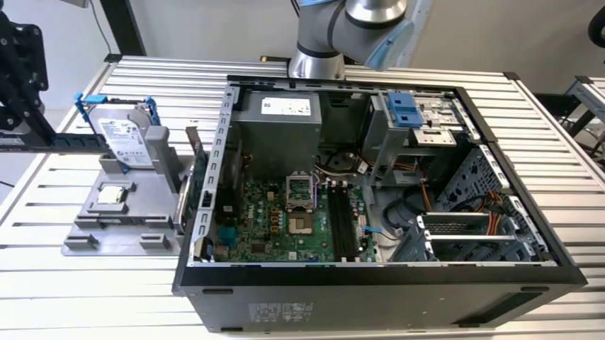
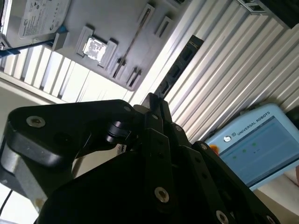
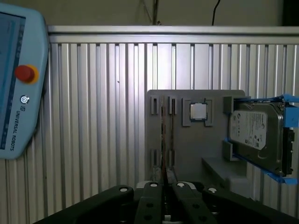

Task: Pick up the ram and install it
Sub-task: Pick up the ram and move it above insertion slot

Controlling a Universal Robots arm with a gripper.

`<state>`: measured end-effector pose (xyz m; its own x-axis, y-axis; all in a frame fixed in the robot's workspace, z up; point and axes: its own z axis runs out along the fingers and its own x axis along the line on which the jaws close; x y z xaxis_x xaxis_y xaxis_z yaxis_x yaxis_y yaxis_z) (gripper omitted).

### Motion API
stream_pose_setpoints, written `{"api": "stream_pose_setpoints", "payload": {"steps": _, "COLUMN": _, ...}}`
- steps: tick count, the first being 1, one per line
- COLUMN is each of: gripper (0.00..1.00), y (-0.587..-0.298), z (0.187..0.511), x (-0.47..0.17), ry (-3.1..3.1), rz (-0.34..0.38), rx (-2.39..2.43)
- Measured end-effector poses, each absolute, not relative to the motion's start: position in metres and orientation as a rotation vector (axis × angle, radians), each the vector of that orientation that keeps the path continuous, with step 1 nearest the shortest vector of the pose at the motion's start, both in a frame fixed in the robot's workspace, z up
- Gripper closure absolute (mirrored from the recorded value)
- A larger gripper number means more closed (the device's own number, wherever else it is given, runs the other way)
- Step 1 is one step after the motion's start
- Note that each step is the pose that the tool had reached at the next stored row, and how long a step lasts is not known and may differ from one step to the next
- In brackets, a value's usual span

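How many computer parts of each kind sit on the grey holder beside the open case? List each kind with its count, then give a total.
ram stick: 1
hard drive in a blue frame: 1
processor chip: 1
Total: 3 parts on the grey holder

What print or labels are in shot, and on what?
Teach pendant: one line of maker's lettering on its rim, legible in both wrist views, not quoted here; screen marks unreadable.
Hard drive: white label, print too small to read.
Power supply: white sticker, too small to read.
Computer case, outer wall: pale label, too small to read.
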<state>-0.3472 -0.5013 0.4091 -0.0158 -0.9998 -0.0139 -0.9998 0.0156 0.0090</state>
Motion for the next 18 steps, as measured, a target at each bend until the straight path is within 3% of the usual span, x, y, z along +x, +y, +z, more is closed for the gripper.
{"api": "stream_pose_setpoints", "payload": {"steps": 18, "gripper": 1.0, "y": -0.501, "z": 0.409, "x": -0.307, "ry": 2.238, "rz": 0.031, "rx": -2.204}}
